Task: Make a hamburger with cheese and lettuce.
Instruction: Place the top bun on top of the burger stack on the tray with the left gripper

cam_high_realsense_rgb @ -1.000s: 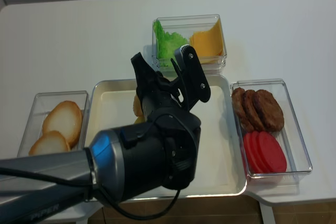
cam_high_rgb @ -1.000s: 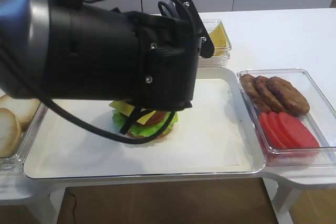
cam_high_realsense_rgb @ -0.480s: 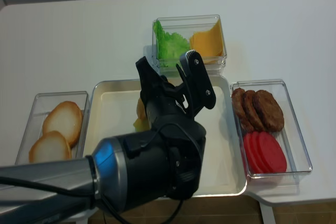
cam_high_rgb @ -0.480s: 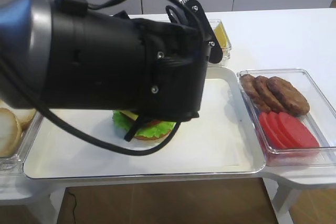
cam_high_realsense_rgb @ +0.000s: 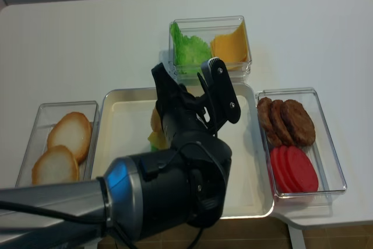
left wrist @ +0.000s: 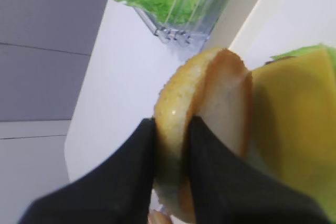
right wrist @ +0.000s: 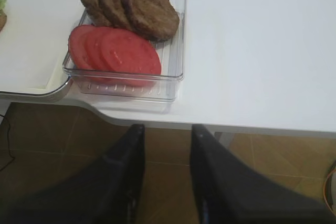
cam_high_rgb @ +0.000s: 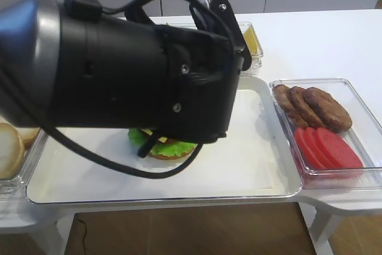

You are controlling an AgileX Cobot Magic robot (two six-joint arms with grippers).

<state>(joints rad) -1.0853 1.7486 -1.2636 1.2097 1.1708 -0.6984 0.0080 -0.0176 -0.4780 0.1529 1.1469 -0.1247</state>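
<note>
The left gripper (left wrist: 170, 148) is clamped on the edge of a top bun (left wrist: 205, 129), holding it on edge just beside the cheese (left wrist: 294, 124); the wrist view shows the bun tilted nearly upright, not flat. The hamburger (cam_high_rgb: 170, 146) sits on the tray (cam_high_rgb: 250, 165), mostly hidden under the left arm (cam_high_rgb: 119, 70) in the high view; only the lettuce (cam_high_rgb: 173, 146) frill, a sliver of cheese and the base bun show. The right gripper (right wrist: 165, 145) hangs off the table edge near the patties (right wrist: 131, 9) and tomato (right wrist: 115, 51), its fingers slightly parted and holding nothing.

The risks, as I judge them: the bun is gripped by a thin margin and at a steep angle, so releasing it now could let it roll off the stack or land on its rim; pressing down while tilted could push the cheese sideways and slide the layers; the bulky arm also blocks the overhead view, so centring over the stack is hard to check.
</note>
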